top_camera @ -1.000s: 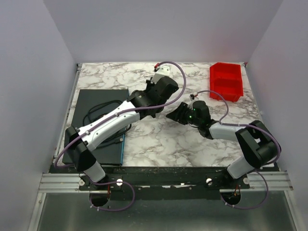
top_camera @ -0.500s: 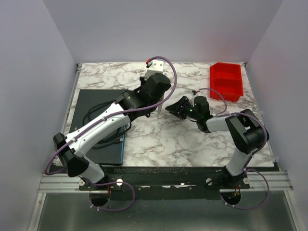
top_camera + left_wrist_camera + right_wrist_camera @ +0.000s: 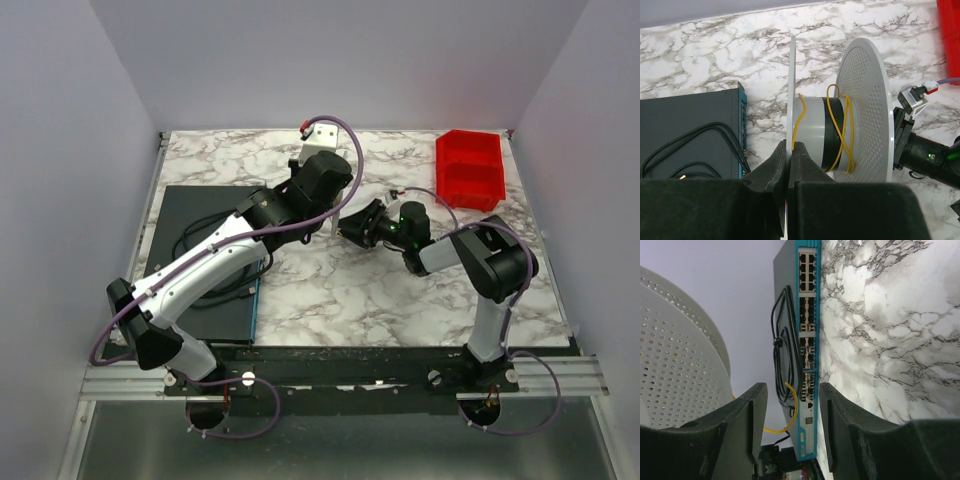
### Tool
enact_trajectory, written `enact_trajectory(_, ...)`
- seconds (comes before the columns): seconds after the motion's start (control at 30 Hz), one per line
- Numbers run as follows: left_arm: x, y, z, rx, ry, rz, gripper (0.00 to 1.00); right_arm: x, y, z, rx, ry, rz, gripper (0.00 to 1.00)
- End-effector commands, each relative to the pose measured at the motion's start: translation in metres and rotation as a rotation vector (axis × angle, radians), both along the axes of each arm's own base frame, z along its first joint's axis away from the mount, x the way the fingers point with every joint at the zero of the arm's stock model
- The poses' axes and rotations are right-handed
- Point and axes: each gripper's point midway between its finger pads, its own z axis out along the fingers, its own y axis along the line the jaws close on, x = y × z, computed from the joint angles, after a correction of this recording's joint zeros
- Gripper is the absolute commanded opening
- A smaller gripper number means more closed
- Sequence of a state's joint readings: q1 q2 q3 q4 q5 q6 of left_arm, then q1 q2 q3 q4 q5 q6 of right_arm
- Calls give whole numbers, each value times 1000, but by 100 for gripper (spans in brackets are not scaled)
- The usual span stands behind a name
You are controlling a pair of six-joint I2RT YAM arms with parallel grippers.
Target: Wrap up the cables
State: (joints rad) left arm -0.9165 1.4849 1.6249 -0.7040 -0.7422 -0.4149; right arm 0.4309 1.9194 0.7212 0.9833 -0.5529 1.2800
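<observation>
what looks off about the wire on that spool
The yellow wire sits on the spool core in a few slack, crossing loops, not neat side-by-side turns. A loose end hangs free before the open right gripper.

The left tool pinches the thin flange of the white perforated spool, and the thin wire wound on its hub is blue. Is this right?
No. The thin wire wound on the hub of the white perforated plastic spool is yellow-orange, not blue; the left wrist view shows it. The left tool does pinch the spool's thin flange.
</observation>
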Motion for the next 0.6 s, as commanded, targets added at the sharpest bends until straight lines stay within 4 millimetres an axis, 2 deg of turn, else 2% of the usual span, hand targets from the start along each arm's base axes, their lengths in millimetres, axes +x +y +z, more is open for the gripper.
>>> enact_trajectory(0.0,-1,0,33,-117,-70,2,0,-2,6,10,75,-1,34,52)
enact_trajectory(0.43,-1,0,33,-125,-73,4,0,-6,6,-1,98,56,32,38)
enact_trajectory(0.57,-1,0,31,-127,-71,10,0,-7,5,-4,98,68,27,30)
